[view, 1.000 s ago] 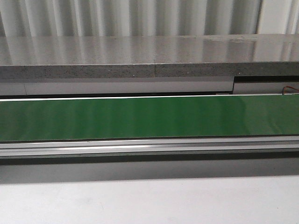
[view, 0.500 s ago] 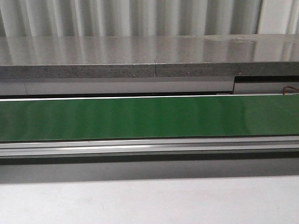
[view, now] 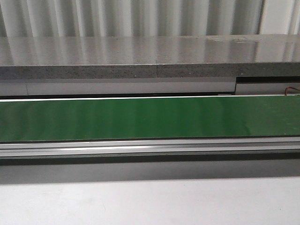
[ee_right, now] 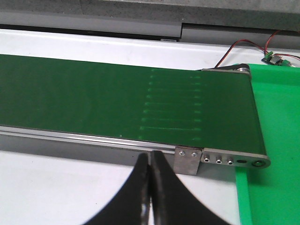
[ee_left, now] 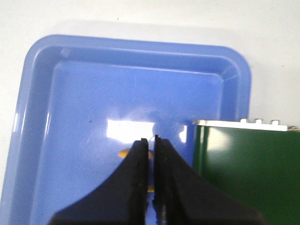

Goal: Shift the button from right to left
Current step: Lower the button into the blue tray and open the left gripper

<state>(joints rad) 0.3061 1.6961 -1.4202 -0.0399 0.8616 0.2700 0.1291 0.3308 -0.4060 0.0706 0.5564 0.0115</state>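
In the left wrist view, only small yellow-orange bits of the button (ee_left: 123, 153) show past my black fingers. It seems to lie in the blue tray (ee_left: 70, 93), mostly hidden behind the fingers. My left gripper (ee_left: 150, 139) hangs over the tray with its jaws shut to a thin slit and nothing between the tips. My right gripper (ee_right: 151, 153) is shut and empty over the white table, just in front of the right end of the conveyor belt (ee_right: 117, 103). The front view shows neither gripper nor the button.
The green conveyor belt (view: 150, 117) runs across the front view, with a metal rail in front and a grey stone ledge (view: 140, 56) behind. Its left end (ee_left: 234, 159) overhangs the blue tray. A green tray (ee_right: 276, 140) and loose wires (ee_right: 243, 47) lie at the belt's right end.
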